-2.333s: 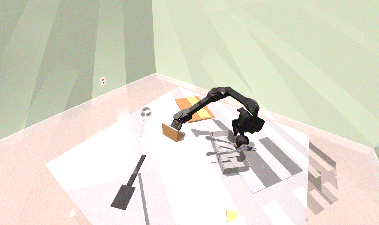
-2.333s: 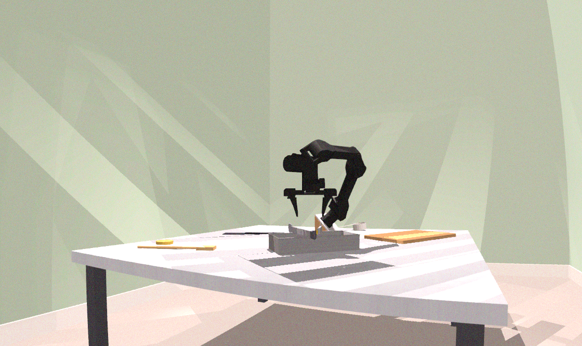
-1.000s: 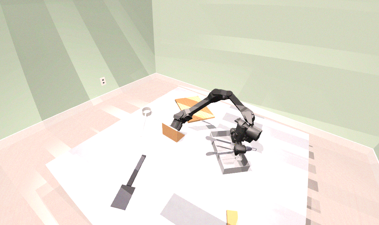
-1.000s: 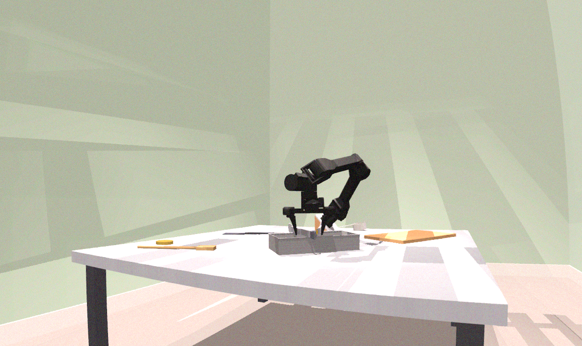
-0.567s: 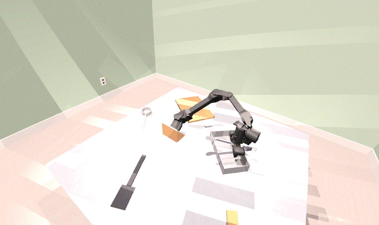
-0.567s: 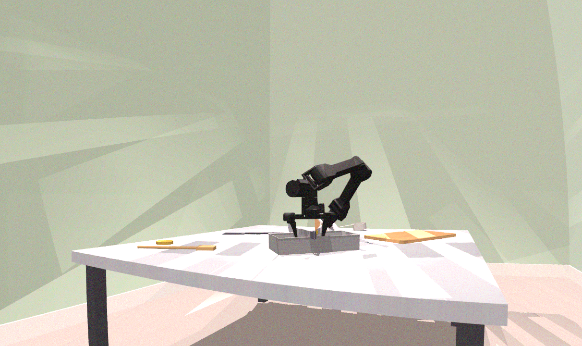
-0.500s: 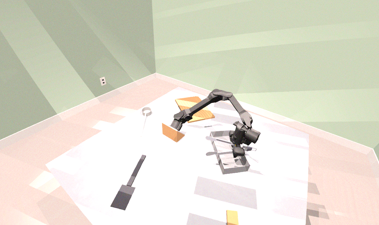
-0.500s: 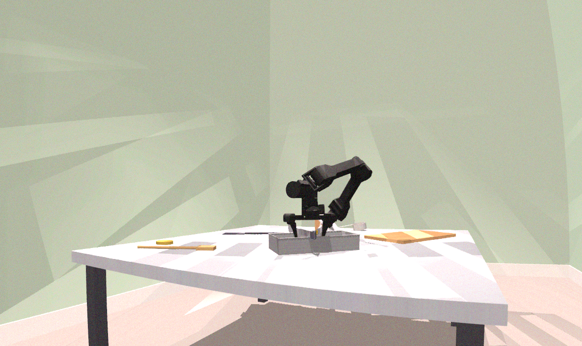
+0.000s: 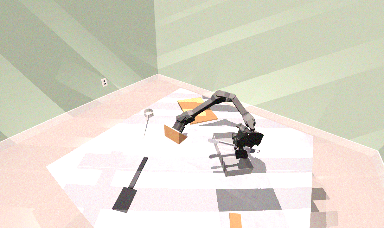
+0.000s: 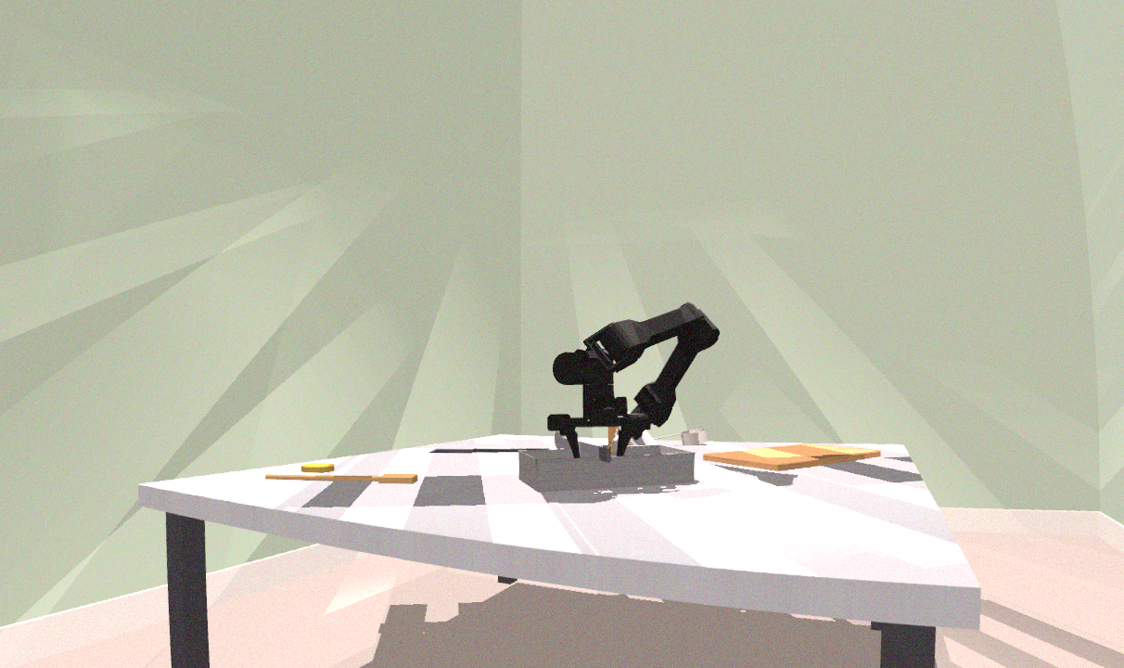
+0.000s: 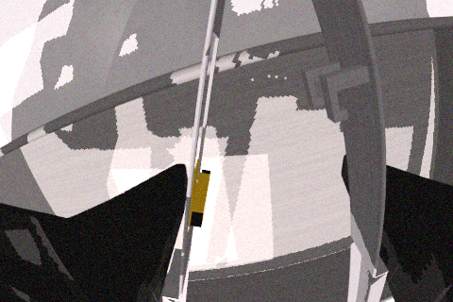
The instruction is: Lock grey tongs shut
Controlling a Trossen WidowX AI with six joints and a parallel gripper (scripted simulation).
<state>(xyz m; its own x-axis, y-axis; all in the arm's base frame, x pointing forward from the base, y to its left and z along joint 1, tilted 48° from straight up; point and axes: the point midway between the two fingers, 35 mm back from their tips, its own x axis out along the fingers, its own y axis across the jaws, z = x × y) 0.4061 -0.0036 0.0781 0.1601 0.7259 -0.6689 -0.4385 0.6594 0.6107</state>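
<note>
The grey tongs (image 9: 224, 143) lie open in a V across the grey roasting tin (image 9: 232, 158). My gripper (image 9: 240, 148) is down over the tin, open, with one finger outside each arm of the tongs. In the wrist view the tongs (image 11: 210, 89) spread from their hinge at the top, and both arms run between my black fingers, close to them. A small yellow piece sits on the left arm. The wooden board (image 9: 199, 114) lies behind the arm, apart from the tin. In the exterior view my gripper (image 10: 597, 451) dips into the tin (image 10: 607, 468), and the board (image 10: 790, 455) is to the right.
An orange wedge block (image 9: 175, 134) stands at the arm's base. A dark spatula (image 9: 131, 185) lies front left, and a metal ring on a handle (image 9: 148, 112) is at the back left. An orange piece lies at the front edge. A wooden stick (image 10: 341, 477) and a yellow disc (image 10: 316, 468) lie at the left.
</note>
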